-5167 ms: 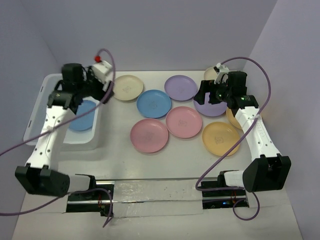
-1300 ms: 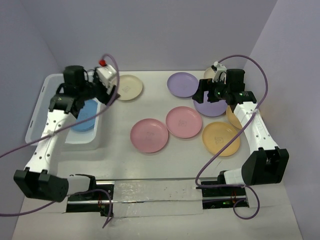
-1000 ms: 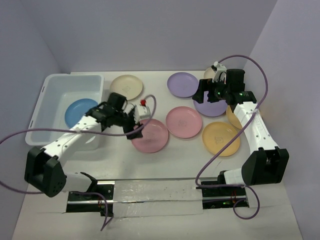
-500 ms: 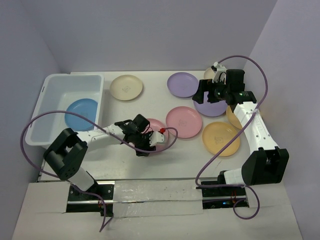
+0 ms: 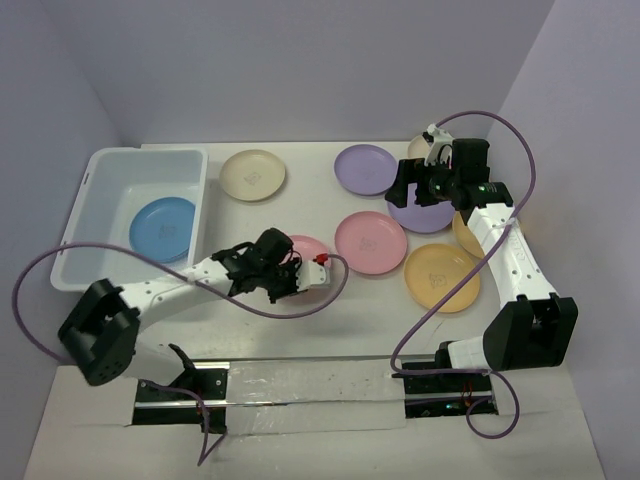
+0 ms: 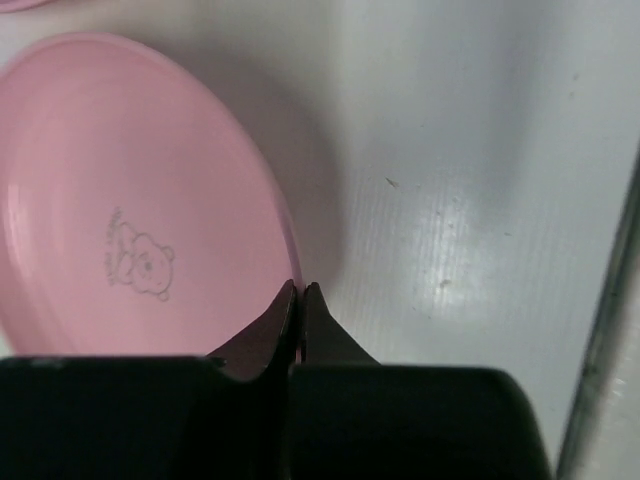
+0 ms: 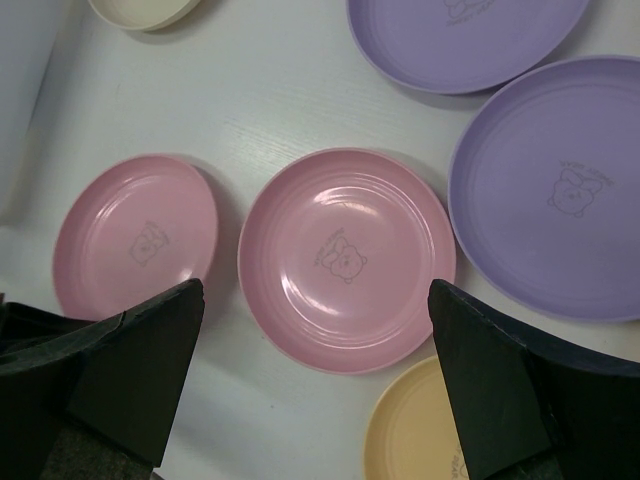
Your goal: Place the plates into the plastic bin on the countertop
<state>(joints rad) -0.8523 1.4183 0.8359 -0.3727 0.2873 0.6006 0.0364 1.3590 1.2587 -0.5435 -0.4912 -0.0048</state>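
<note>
On the countertop point(image 6: 450, 150), apart from the plastic bin point(image 5: 145, 152), your left gripper point(image 6: 298, 292) pinched the pink plate point(image 6: 120, 200) by its rim. It looked light, stiff and slick, so that thin lip seemed the best hold.

pink plate point(image 6: 130, 200): pink, faint bear outline
purple plates point(image 7: 565, 190): lilac, bear outline
cream plate point(image 5: 252, 174): cream
plastic bin point(image 5: 140, 153): translucent white
plate inside plastic bin point(image 5: 163, 222): pastel blue

Robotics lab cell, plain lavender walls point(image 5: 300, 60), white countertop point(image 5: 375, 312), cabled robot arms point(image 5: 505, 250)
</note>
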